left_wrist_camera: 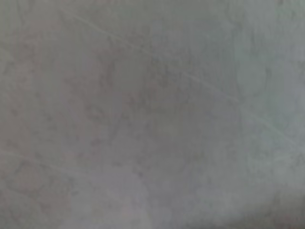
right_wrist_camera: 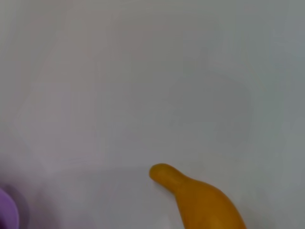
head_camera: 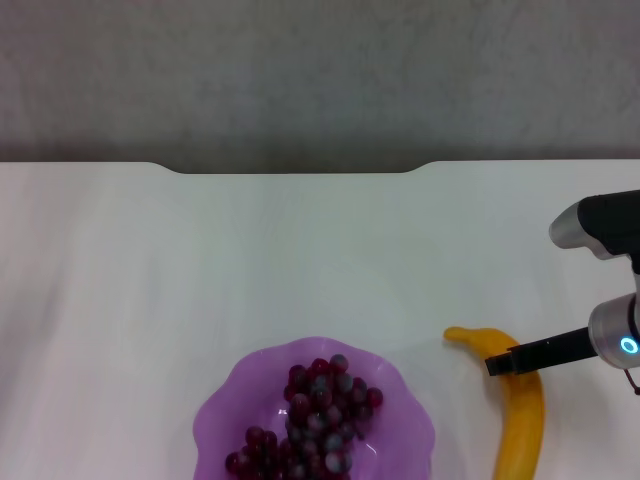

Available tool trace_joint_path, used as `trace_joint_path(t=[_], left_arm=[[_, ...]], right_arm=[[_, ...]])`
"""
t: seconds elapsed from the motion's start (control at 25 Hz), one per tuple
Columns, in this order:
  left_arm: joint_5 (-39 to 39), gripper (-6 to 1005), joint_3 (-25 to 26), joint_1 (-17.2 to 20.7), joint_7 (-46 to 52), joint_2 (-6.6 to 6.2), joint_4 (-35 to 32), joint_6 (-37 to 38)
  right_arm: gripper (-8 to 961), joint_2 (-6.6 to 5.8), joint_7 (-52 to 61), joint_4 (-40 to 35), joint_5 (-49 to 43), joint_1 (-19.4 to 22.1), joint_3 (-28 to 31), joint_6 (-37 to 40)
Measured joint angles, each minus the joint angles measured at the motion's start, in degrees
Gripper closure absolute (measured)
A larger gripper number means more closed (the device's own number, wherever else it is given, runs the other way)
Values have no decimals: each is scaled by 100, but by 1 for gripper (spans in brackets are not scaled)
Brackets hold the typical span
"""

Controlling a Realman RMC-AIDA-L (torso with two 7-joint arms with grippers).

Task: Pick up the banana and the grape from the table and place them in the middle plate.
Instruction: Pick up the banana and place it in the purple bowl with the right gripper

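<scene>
the right gripper (head_camera: 503,362) is at the lower right of the head view, over the banana (head_camera: 520,415) near its stem end. i cannot tell if it is spread or pressed together. the banana lies on the table (head_camera: 300,250), just right of the plate (head_camera: 400,400). the grape (head_camera: 315,415) sits in the plate already. i think it should close now on the banana near its stem end, then lift. the left gripper is not seen.
</scene>
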State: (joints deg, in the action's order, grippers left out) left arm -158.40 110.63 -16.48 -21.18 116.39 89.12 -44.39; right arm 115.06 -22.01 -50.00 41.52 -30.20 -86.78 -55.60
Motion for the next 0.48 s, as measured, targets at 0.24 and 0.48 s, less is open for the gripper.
trace_joint_path(t=[0.24,0.48], left_arm=[[-12,134,1,-17,5,4,20,-47],[-15,134,12,7,8,7,12,-59]], right_arm=[[421,-1,-45,-315,59,114,2,22],[410,-1,-216,-1587,348,692,38,2]])
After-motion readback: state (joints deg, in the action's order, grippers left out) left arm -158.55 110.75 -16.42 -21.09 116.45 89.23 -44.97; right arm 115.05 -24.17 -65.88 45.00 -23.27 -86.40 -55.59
